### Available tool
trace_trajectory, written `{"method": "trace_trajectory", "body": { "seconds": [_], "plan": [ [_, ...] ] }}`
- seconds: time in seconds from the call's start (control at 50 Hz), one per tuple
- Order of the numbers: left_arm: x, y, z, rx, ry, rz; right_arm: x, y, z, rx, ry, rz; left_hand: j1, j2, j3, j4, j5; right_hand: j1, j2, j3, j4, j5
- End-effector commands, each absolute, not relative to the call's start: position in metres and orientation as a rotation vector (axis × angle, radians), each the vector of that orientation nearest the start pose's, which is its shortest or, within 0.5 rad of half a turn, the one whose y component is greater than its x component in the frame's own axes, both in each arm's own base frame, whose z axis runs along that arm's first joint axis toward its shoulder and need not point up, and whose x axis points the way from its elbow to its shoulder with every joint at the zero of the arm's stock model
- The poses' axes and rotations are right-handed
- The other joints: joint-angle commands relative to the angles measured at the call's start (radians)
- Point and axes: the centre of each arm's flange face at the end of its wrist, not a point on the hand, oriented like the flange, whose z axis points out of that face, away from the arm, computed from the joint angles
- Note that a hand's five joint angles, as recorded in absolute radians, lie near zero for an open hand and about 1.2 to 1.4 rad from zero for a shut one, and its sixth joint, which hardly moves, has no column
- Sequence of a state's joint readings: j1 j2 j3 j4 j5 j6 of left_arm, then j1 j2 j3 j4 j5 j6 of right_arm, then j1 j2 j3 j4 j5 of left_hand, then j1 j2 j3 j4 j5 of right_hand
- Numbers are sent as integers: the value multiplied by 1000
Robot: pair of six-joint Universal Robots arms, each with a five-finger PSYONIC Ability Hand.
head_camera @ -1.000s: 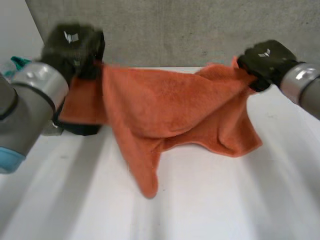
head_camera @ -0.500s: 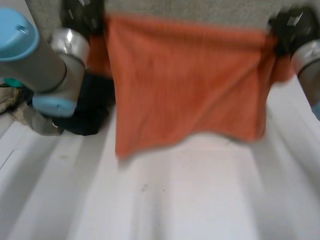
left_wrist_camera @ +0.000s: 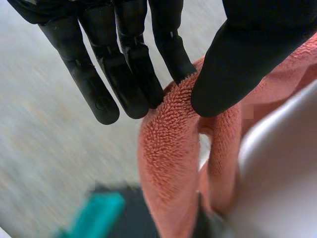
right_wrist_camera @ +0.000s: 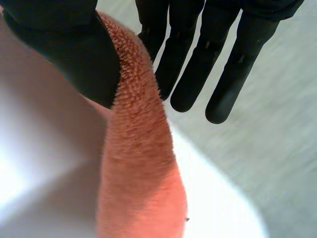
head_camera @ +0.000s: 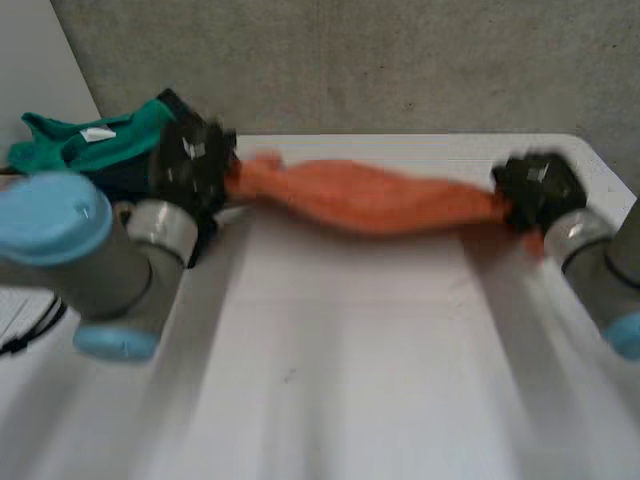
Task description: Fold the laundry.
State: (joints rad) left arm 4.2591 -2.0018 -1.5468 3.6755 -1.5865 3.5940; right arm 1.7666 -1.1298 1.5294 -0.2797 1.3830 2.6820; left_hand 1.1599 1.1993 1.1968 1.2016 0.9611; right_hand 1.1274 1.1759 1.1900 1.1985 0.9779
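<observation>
An orange towel (head_camera: 370, 196) is stretched in a narrow band across the far part of the white table (head_camera: 330, 370), between my two hands. My left hand (head_camera: 195, 165) pinches the towel's left end, thumb against straight fingers (left_wrist_camera: 126, 74), with the orange towel (left_wrist_camera: 168, 148) stretched from that pinch to my right hand. My right hand (head_camera: 538, 190) holds the right end the same way: its thumb (right_wrist_camera: 74, 49) presses the orange towel (right_wrist_camera: 138, 163) against the fingers.
A heap of other laundry, a green cloth (head_camera: 95, 140) over dark pieces, lies at the table's far left beside my left arm. A grey wall (head_camera: 400, 60) stands behind the table's far edge. The green cloth (left_wrist_camera: 94, 215) lies to the left of my left hand.
The towel hung spread and high between both hands half a second ago; both hands have come down and forward, and the towel now lies low as a stretched band near the far edge.
</observation>
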Motion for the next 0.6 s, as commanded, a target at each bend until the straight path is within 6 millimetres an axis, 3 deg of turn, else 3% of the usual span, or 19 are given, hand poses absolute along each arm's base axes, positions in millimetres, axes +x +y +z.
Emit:
{"method": "trace_trajectory", "body": {
  "seconds": [0.02,0.04,0.08,0.12,0.18,0.38,0.52,0.6],
  "plan": [
    [-280,-274,172,979,2024,-2187,213,-306,151,-1238,2388,-1775,236,197,199,195,261,269,220,206,198,244],
    [-280,-268,169,993,2037,-2174,212,-304,150,-1265,2400,-1754,236,197,199,195,261,269,220,206,198,244],
    [-281,-263,170,1002,2036,-2178,210,-300,150,-1318,2429,-1687,236,197,199,195,261,-131,-179,-193,-202,-156],
    [-280,-258,181,997,2011,-2207,210,-297,154,-1340,2439,-1648,236,197,199,195,261,-258,-307,-321,-329,-283],
    [-278,-255,190,988,1990,-2235,210,-302,175,-1311,2447,-1653,236,197,199,195,261,-522,-571,-585,-593,-547],
    [-279,-249,190,1046,1990,-2251,203,-315,230,-1334,2497,-1541,236,197,199,195,261,-608,-656,-670,-679,-633],
    [-278,-248,187,1053,2004,-2242,207,-341,221,-1380,2465,-1535,236,197,199,195,261,-608,-656,-671,-679,-633],
    [-277,-249,186,1051,2007,-2237,207,-356,204,-1400,2477,-1506,236,197,199,195,261,-590,-639,-653,-661,-615]
  ]
}}
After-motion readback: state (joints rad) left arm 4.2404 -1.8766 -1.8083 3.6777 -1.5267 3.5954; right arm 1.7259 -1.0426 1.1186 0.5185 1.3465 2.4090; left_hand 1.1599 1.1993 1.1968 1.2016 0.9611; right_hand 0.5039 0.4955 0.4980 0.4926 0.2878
